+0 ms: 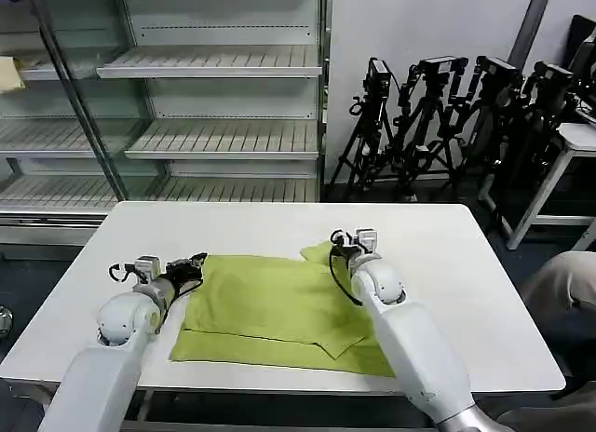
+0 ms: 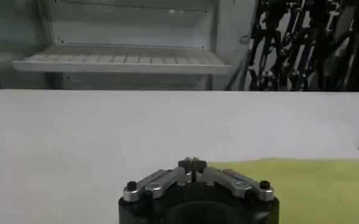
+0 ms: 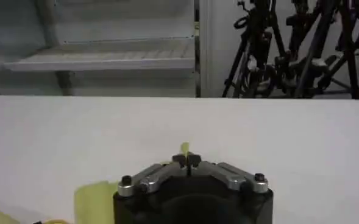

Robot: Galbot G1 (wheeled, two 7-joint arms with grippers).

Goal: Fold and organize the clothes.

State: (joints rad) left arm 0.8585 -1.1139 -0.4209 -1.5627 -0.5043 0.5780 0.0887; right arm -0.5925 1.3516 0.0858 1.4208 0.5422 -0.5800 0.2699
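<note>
The lime-green T-shirt (image 1: 279, 311) lies partly folded on the white table (image 1: 447, 264); the left gripper (image 1: 197, 263) sits at its left edge, jaws pressed together; the right wrist view reveals the right gripper (image 3: 186, 159) pinching a sliver of green fabric at the shirt's far right corner.

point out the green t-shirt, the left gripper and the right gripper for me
Lime green T-shirt (image 1: 270, 306), head view, middle of the folded upper layer.
Left gripper (image 1: 198, 263), head view, fingertips at the shirt's left edge.
Right gripper (image 1: 338, 243), head view, fingertips at the shirt's far right corner.
</note>
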